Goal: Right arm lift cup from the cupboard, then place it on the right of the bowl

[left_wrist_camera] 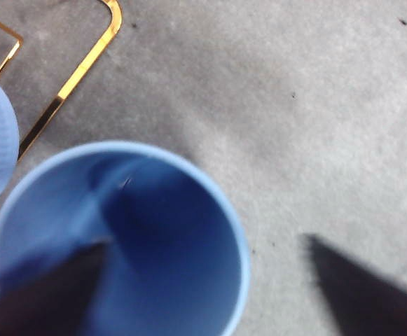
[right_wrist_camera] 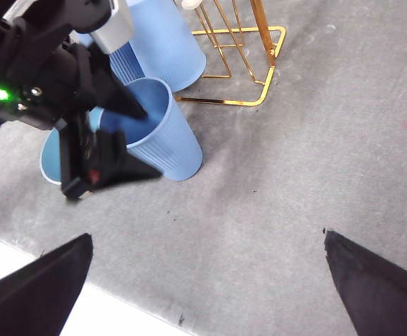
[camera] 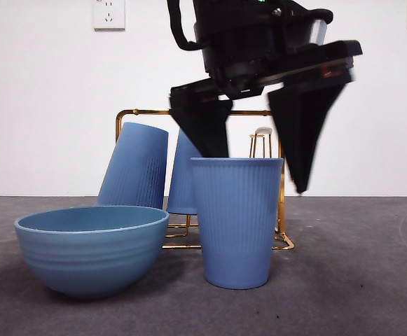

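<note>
A tall ribbed blue cup [camera: 237, 224] stands upright on the grey table, right of the wide light-blue bowl [camera: 91, 248] and in front of the gold wire cupboard [camera: 147, 112]. The left gripper [camera: 259, 175] is open above this cup, one finger over its mouth and the other outside its rim. The left wrist view shows the cup [left_wrist_camera: 175, 231] between those jaws, gripper [left_wrist_camera: 209, 241]. The right gripper [right_wrist_camera: 203, 280] is open and empty, high and apart; its view shows the cup [right_wrist_camera: 168, 143], the left gripper [right_wrist_camera: 153, 142] and part of the bowl [right_wrist_camera: 49, 161].
Two more blue cups [camera: 136, 168] [camera: 182, 182] sit upside down on the cupboard's pegs, one tilted. The cupboard's base [right_wrist_camera: 259, 63] lies behind the standing cup. The table's white front edge [right_wrist_camera: 21, 266] shows in the right wrist view. Bare grey table [camera: 357, 266] lies to the right.
</note>
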`<action>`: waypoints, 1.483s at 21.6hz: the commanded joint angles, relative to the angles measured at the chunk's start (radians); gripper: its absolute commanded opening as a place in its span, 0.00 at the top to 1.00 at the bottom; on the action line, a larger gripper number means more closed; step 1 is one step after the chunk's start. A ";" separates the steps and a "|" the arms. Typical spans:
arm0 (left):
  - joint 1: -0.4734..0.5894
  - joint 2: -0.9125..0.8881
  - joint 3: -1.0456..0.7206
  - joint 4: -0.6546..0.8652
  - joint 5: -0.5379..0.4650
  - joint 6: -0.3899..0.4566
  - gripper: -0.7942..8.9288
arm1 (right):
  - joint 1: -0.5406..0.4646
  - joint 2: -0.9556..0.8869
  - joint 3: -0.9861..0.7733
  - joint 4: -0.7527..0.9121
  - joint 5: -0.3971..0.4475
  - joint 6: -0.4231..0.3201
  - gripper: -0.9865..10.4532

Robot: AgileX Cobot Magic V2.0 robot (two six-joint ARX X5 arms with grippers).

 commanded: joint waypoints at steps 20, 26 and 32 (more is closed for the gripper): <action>0.182 -0.885 -0.517 0.037 -0.082 -0.039 0.28 | 0.005 0.002 0.012 0.108 -0.064 -0.103 0.43; 0.269 -1.276 -0.759 0.074 -0.086 -0.096 0.28 | 0.004 0.003 0.012 0.182 -0.056 -0.126 0.43; 0.269 -1.418 -0.760 0.052 -0.130 -0.071 0.89 | 0.005 0.003 0.012 0.175 -0.053 -0.137 0.89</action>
